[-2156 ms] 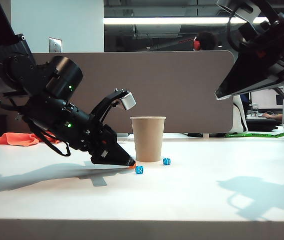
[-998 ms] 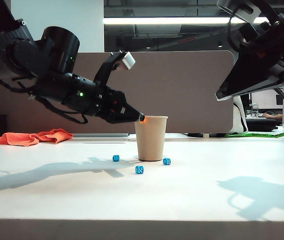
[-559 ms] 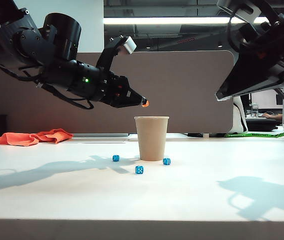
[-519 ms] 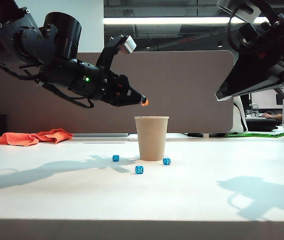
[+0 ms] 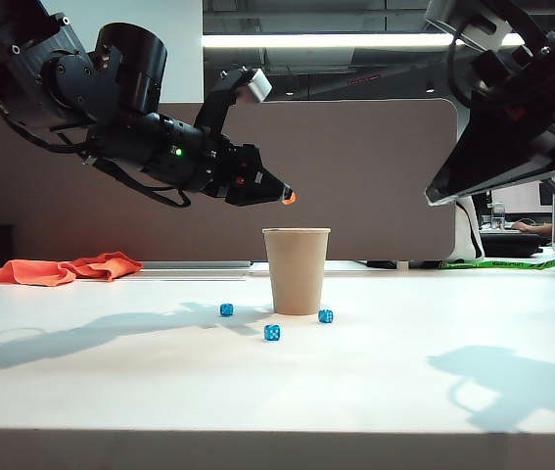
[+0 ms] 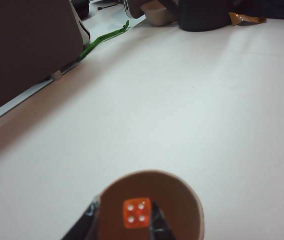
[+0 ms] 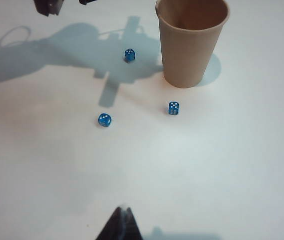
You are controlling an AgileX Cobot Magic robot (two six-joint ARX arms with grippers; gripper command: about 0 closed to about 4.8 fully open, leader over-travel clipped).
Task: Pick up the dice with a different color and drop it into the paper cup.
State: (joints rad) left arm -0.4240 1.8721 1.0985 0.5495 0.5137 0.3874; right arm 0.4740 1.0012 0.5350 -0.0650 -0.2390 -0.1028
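The orange die [image 6: 136, 213] [image 5: 290, 198] sits between the fingertips of my left gripper [image 6: 125, 205] [image 5: 285, 196], straight above the open mouth of the tan paper cup [image 6: 182, 200] [image 5: 296, 271]. The jaws stand wider than the die: it lies against one finger, with a clear gap to the other. The cup stands upright on the white table [image 5: 404, 392]. My right gripper [image 7: 123, 212] hangs high at the right, its tips together and holding nothing; its arm [image 5: 512, 108] is well away from the cup.
Three blue dice [image 5: 226, 309] [image 5: 272, 332] [image 5: 326, 316] lie on the table around the cup's base, also in the right wrist view [image 7: 129, 54] [image 7: 104, 119] [image 7: 174, 108]. An orange cloth [image 5: 62, 267] lies at the far left by the brown partition [image 5: 375, 176].
My left gripper carried the orange die up from the table, past the cup's rim, to a spot above the cup's mouth. The right arm has stayed put.
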